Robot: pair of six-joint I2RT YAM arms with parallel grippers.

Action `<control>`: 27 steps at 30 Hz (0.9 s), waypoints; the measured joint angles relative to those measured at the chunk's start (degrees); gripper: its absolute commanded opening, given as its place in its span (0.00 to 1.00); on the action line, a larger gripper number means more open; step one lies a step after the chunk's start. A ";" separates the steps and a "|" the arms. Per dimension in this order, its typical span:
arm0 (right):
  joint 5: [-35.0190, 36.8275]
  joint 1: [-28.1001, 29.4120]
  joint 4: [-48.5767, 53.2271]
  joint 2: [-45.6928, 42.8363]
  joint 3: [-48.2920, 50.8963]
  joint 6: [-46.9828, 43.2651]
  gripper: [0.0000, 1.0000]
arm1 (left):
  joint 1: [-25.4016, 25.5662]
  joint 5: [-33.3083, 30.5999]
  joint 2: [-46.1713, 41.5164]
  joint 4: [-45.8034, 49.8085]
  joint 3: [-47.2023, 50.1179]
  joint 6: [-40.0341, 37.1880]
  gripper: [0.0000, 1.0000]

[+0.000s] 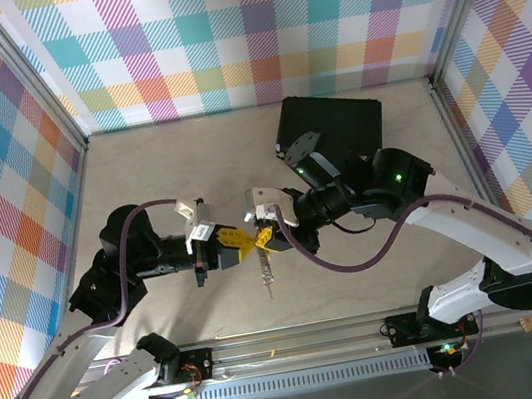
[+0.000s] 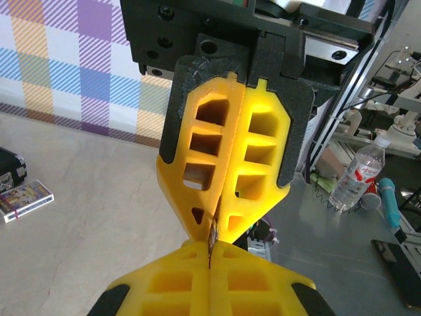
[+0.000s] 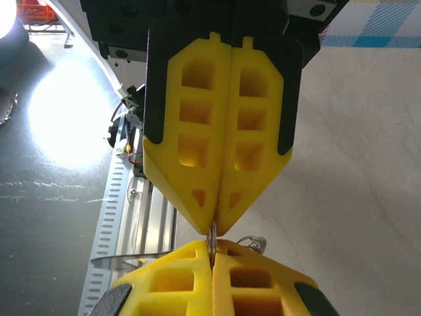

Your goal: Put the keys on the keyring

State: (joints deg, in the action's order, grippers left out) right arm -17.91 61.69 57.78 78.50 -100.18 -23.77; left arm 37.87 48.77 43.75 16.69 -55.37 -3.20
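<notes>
The top camera looks steeply down from above and behind the arm bases (image 1: 165, 362), far enough off to take in the whole table (image 1: 141, 179) and the checked walls (image 1: 220, 35). Each wrist camera looks along its own yellow fingers (image 2: 164, 289) from very close, the left one facing the right gripper (image 2: 212, 230) and the right one facing the left gripper (image 3: 214, 227). All three views share the spot where the fingertips (image 1: 237, 237) meet.

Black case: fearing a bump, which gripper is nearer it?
Right. The right gripper lies near-left of the black case; the left gripper faces it tip to tip, farther left.
</notes>
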 measured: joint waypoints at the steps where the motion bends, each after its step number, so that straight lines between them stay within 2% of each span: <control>1: -0.31 0.00 -0.52 -0.17 0.11 0.39 0.11 | 0.00 -0.07 -0.46 -0.85 0.35 0.48 0.00; 4: -1.36 0.00 -3.61 -1.64 2.10 1.51 0.14 | 0.00 -0.07 -1.25 -4.42 1.31 2.60 0.00; 12: -1.92 -0.11 -10.73 -6.25 7.69 4.59 0.11 | 0.00 2.38 -1.07 -15.50 4.13 9.38 0.00; 19: -2.38 -0.39 -15.37 -8.98 10.80 7.06 0.00 | 0.00 3.80 -1.09 -25.86 7.21 14.53 0.00; 25: -2.21 -1.03 -17.44 -9.99 12.39 7.45 0.00 | 0.00 2.99 -1.33 -26.47 7.61 14.27 0.00; 27: -1.62 -1.03 -16.98 -9.73 12.37 7.19 0.00 | 0.00 1.68 -1.79 -23.37 7.06 11.69 0.06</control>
State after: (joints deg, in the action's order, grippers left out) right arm -19.53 60.66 40.80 68.77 -87.81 -16.58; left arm 37.87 50.46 41.95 -6.68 -48.31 8.49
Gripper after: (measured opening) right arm 0.055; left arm 0.063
